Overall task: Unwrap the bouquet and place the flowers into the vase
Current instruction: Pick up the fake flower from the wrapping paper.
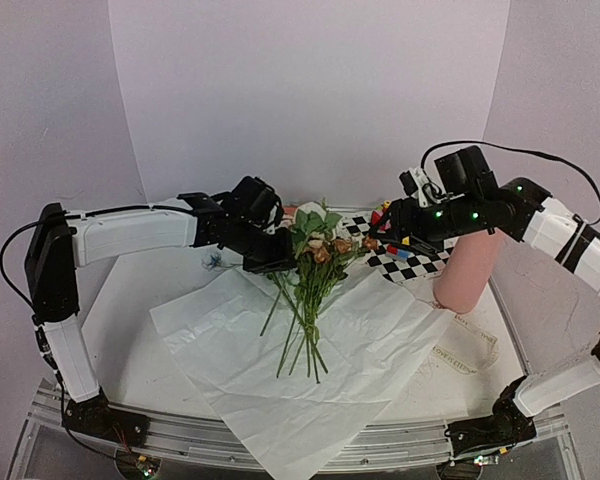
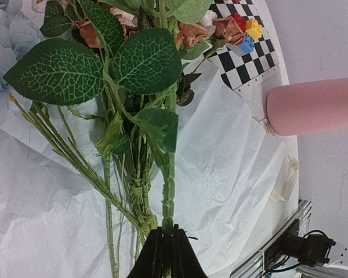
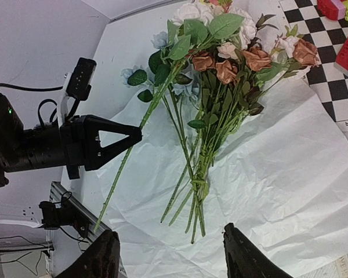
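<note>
White desk (image 1: 120,320), plain pale walls. The creased white paper sheet (image 1: 380,350) is spread out flat and the flowers (image 1: 315,255) lie on it, blooms pointing toward the checkerboard mat (image 1: 420,262) and its toy blocks (image 2: 246,35). Left hand (image 3: 136,135) is clamped tight on one leafy stem (image 3: 156,99), whose lower end angles away from the bunch. Right hand (image 3: 171,234) hovers beside the bunch, fingers apart, gripping nothing. Pink vase (image 1: 470,270) stands just right of the paper.

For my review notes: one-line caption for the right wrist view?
Left gripper pinches one green stem beside the other flowers lying on unfolded white paper; right gripper open.
</note>
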`<state>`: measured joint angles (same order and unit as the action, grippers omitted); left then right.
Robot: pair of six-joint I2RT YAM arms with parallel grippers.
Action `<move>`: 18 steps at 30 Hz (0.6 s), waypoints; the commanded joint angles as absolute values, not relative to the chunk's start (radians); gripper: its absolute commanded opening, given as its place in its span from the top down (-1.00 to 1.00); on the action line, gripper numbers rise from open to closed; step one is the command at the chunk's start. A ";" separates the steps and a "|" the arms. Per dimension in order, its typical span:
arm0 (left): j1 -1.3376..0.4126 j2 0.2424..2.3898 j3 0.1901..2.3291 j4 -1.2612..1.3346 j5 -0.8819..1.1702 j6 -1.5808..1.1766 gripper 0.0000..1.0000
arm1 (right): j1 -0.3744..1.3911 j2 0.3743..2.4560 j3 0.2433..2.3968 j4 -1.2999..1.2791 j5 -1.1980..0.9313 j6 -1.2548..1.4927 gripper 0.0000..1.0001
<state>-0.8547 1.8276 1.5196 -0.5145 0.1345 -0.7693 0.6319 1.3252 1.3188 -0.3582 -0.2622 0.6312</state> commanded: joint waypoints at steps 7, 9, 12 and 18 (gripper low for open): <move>-0.869 1.805 1.396 -0.463 0.182 -0.840 0.82 | 0.643 1.362 1.267 -0.284 -0.345 0.740 -0.38; -0.879 1.821 1.379 -0.462 0.185 -0.848 0.66 | 0.643 1.347 1.251 -0.284 -0.339 0.740 -0.40; -0.884 1.865 1.354 -0.462 0.220 -0.867 0.10 | 0.643 1.330 1.222 -0.283 -0.346 0.740 -0.42; -0.912 1.928 1.353 -0.463 0.214 -0.859 -0.12 | 0.643 1.303 1.172 -0.284 -0.347 0.738 -0.42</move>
